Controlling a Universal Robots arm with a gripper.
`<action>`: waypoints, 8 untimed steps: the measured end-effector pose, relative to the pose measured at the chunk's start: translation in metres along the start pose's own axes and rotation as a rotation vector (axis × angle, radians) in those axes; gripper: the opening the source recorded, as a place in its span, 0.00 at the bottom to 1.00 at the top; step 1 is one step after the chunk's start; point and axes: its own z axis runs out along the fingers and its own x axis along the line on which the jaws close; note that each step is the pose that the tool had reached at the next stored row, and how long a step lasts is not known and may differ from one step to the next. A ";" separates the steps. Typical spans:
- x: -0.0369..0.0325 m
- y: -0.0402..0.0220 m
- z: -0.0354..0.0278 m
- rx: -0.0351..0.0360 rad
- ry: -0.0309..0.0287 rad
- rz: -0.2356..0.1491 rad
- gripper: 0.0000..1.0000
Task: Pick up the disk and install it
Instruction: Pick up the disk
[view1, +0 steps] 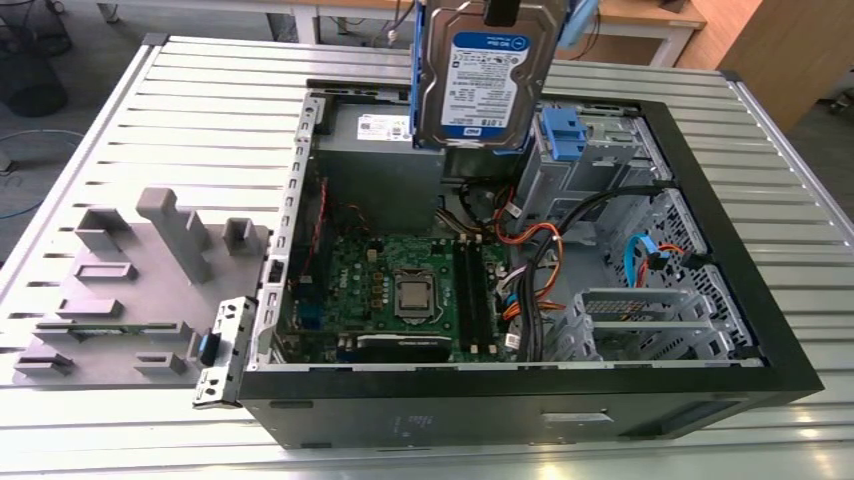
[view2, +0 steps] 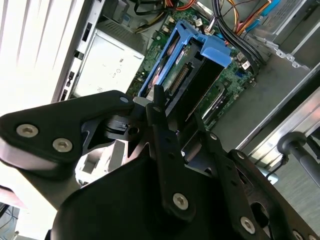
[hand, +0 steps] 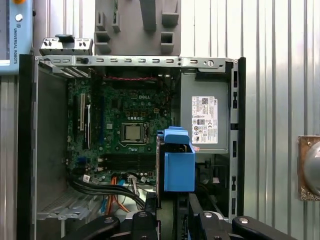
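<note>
The gripper (view2: 147, 103) is clamped on the disk (view1: 483, 80), its black fingers (view2: 165, 135) closed on one short end of the drive. In the exterior view the disk hangs upright in the air, clear of everything below it. Its white-and-blue label faces the camera and a blue side rail (view1: 422, 70) runs down its long edge. It sits at twelve o'clock of the open computer case (view1: 747, 330), which lies on its side on the ribbed metal worktop (view1: 200, 110).

In that view the lower edge of the disk overlaps the grey metal box (view1: 350, 160) with a white sticker, which fills the case's eleven o'clock corner. Just beside the disk, toward one o'clock of the case, stands a blue tab (view1: 562, 135) on a grey metal cage. The motherboard (view1: 400, 270) lies flat in the middle of the case, with orange and black cables (view1: 534, 250) running along its three o'clock side. A perforated bay (view1: 634, 315) sits at four o'clock inside the case. Outside the case, at nine o'clock on the worktop, rests a grey moulded tray (view1: 147, 260) with raised blocks.

In the first wrist view the disk is seen end-on, its blue rail hanging over the motherboard and the sticker-marked box. In the second wrist view the drive points down toward the case interior.
</note>
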 end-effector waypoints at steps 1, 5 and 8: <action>0.0007 0.0000 0.0000 0.0000 0.0000 0.000 0.35; 0.0022 0.0000 0.0001 0.0000 0.0000 0.000 0.35; 0.0029 -0.0001 0.0002 0.0000 0.0000 0.000 0.35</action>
